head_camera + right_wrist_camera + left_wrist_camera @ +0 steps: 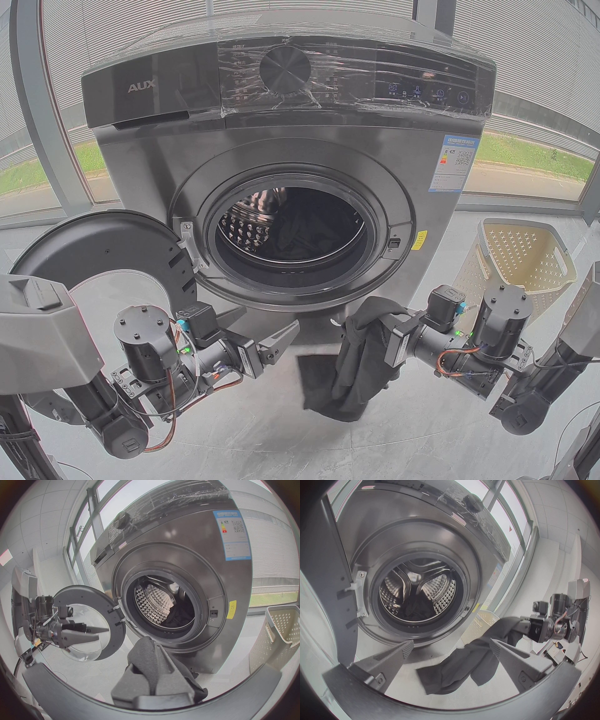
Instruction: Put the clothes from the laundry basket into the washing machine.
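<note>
Black, limp garment [359, 369] hangs crumpled from the right gripper [382, 325], whose fingers are clamped on it, low before the grey metal washing machine [287, 156]. Round door [94, 250] swung wide; dark clothes [306, 231] lie in the perforated drum [250, 228]. Left gripper [262, 331] has its wedge fingers spread apart. A cream perforated laundry basket [525, 250] stands beside the machine.

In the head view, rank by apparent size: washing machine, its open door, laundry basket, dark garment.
1. washing machine
2. door
3. laundry basket and dark garment look about alike; the garment is nearer the camera, so unranked.
</note>
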{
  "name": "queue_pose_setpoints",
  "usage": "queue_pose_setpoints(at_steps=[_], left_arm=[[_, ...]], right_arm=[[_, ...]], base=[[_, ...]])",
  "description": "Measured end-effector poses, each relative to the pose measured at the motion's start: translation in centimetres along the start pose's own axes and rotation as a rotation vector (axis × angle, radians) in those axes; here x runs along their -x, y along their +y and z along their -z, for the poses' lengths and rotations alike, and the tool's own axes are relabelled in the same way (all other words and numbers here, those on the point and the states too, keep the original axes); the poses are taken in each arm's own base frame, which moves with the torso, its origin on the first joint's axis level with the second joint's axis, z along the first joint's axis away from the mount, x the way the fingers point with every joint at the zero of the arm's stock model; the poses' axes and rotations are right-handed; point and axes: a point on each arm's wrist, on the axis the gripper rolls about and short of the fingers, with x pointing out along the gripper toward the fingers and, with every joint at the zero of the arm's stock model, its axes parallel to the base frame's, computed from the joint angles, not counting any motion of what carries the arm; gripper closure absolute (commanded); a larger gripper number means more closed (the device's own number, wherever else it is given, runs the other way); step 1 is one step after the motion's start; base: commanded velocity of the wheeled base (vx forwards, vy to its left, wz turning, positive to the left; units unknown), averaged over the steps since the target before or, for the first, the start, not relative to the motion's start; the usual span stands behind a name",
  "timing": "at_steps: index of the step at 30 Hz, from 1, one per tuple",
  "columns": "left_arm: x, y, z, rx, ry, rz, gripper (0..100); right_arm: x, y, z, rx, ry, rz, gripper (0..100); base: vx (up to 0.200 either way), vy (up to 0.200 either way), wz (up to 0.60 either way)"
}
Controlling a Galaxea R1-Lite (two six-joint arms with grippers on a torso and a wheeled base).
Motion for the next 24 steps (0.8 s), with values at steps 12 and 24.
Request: queue_pose_setpoints(at_steps=[12, 24], left_arm=[[-0.7, 1.0, 2.7, -0.008, 0.098, -0.025, 0], [-2.3, 1.7, 4.1, -0.010, 0.123, -0.040, 0]], right_arm=[[0.9, 0.6, -1.5, 0.012, -0.048, -0.083, 100], [2.3, 1.7, -2.2, 0.017, -0.073, -0.188, 100]], base=[[0.000, 0.000, 0.00], [0.000, 0.000, 0.00]])
